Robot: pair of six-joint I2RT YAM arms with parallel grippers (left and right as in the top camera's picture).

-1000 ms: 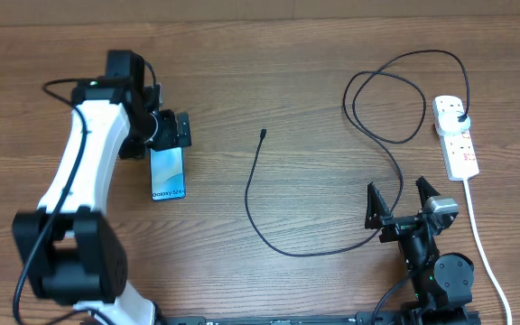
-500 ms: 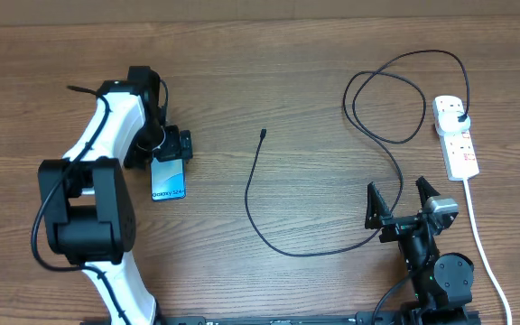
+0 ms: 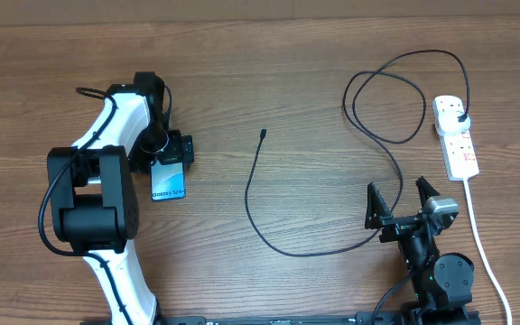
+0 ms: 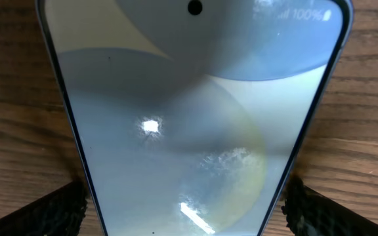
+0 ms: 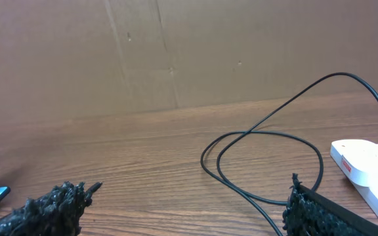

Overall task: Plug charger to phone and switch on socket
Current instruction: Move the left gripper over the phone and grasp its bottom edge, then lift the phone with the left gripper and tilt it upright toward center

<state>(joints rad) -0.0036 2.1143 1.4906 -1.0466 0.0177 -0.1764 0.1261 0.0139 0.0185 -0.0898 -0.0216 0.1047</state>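
Charger cable [image 3: 247, 191] between phone [image 3: 169, 181] and socket [image 3: 458, 146]

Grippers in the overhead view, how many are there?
2: the left gripper over the phone's far end, the right gripper low on the right, beside the black cable.

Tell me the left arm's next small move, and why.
Probably close the left pincer on the phone. Its fingers stand open on either side of the phone's edges, and the phone lies flat on the table, not yet gripped. The cable tip lies apart, mid-table.
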